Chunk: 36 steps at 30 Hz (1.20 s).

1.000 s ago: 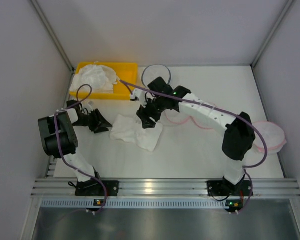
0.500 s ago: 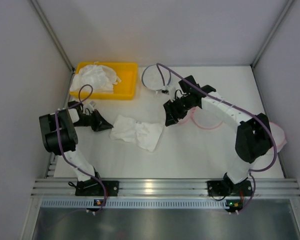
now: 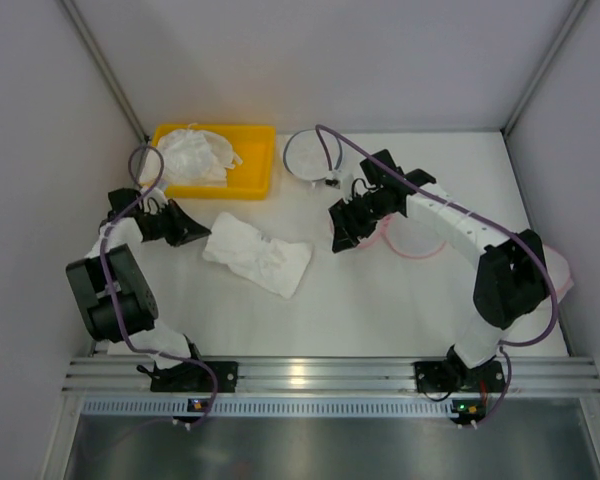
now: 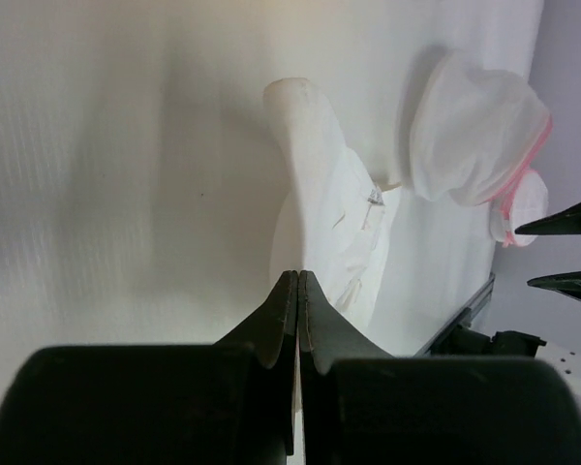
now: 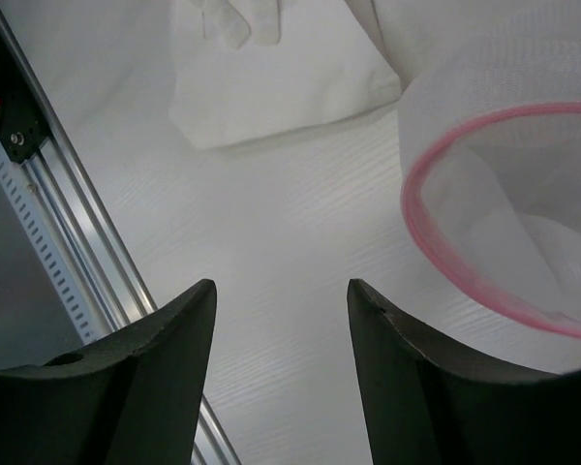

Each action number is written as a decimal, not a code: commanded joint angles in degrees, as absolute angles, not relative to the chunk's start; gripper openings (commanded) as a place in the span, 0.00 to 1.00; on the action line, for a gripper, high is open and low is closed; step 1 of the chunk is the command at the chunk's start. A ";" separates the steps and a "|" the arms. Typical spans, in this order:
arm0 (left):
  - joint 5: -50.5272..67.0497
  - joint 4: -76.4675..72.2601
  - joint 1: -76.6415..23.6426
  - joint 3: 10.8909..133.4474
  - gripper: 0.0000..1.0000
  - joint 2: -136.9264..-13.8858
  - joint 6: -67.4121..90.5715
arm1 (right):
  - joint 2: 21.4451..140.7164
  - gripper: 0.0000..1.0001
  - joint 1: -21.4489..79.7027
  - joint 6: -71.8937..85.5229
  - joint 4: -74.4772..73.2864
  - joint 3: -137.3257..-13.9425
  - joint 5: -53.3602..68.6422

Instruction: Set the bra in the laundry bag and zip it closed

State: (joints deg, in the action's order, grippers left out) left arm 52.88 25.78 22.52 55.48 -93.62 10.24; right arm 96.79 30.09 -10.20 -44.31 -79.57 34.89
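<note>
The bra (image 3: 260, 258) lies crumpled on the table near its middle with its left end lifted, left of the laundry bag and a little apart from it. At the bra's left edge, the left gripper (image 4: 298, 281) has its jaws pressed together. In the left wrist view the tips meet right at the fabric, so they seem to pinch a thin fold, though how much cloth is caught is hard to tell.

Further right and a little farther back, the right gripper (image 5: 281, 291) hovers with its jaws apart and nothing between them. It sits just left of the laundry bag (image 5: 412, 199), whose pink rim gapes open on the table.

The step in hand looks like lifting the bra so it can go into that opening. To do it well:
- Lift gently, since a shallow pinch could slip.
- Have the right gripper take the pink rim and hold the mouth wide.
- Feed a cup in first, so the straps don't trail across the zip.

At the far edge, the yellow tray (image 3: 250, 188) and the dark-rimmed bag (image 3: 305, 158) are best avoided.
</note>
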 commanded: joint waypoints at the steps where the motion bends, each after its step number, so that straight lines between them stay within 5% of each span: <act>1: 53.88 26.63 22.76 59.15 0.00 -88.07 6.86 | 94.04 0.57 29.44 -11.51 -44.82 -81.56 36.82; 22: 29.53 33.22 1.05 65.83 0.00 -85.95 -4.22 | 93.25 0.54 29.09 -9.59 -40.90 -77.17 38.84; 36: 28.83 33.22 1.49 63.19 0.00 -84.99 -4.83 | 114.25 0.07 43.14 8.26 -24.00 -94.48 32.71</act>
State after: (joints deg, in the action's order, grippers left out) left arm 28.84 33.61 0.97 63.33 -86.11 -3.42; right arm 110.76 39.48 4.27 -27.86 -90.28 35.20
